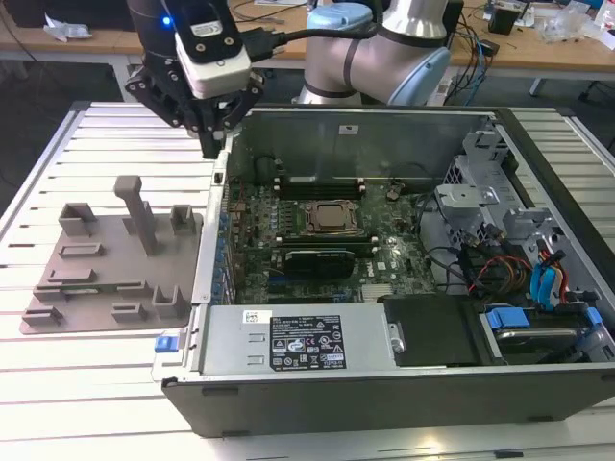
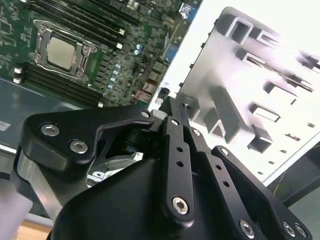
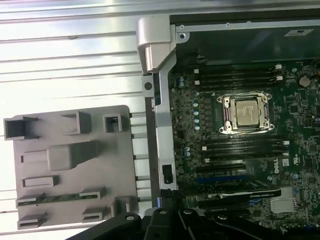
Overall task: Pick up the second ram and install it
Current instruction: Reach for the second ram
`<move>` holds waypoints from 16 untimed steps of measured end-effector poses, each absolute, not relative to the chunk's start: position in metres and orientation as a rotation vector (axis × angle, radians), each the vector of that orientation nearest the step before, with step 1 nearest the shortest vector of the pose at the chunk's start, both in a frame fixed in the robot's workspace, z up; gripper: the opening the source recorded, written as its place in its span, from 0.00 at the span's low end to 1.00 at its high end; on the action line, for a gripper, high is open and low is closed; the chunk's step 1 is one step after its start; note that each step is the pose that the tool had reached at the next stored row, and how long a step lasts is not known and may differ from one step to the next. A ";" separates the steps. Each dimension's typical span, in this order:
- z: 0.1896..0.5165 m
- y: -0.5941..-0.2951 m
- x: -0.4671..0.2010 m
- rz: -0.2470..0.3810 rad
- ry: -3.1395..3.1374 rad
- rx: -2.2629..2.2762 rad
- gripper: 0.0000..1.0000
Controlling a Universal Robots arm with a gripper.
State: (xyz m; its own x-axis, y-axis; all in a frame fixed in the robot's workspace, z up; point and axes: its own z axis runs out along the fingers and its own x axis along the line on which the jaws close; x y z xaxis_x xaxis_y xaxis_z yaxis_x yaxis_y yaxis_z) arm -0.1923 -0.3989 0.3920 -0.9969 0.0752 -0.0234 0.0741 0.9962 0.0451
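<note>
One arm holds its single tool [image 1: 209, 146] clenched on nothing, tips pinched together above the side wall of the one open computer case [image 1: 423, 403], at about eleven o'clock from the lone processor [image 1: 332, 219] in the exterior view. One grey holder tray [image 1: 110, 235] lies on the bench [image 1: 96, 403] at nine o'clock from the case, just beside it. In the first wrist view one green stick, the second ram [image 3: 50, 198], stands on its long edge in a tray slot, apart from the tool
</note>
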 end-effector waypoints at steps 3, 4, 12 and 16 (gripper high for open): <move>0.389 -0.399 -0.210 0.069 3.114 0.116 0.11; 0.389 -0.399 -0.213 0.069 3.114 0.117 0.11; 0.386 -0.399 -0.236 0.069 3.114 0.117 0.11; 0.381 -0.399 -0.248 0.069 3.114 0.116 0.11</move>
State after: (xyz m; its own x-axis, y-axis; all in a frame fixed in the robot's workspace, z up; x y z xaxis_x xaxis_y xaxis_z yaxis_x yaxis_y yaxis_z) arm -0.2479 -0.3989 0.3808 -0.9969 0.0752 -0.0232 0.0741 0.9962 0.0450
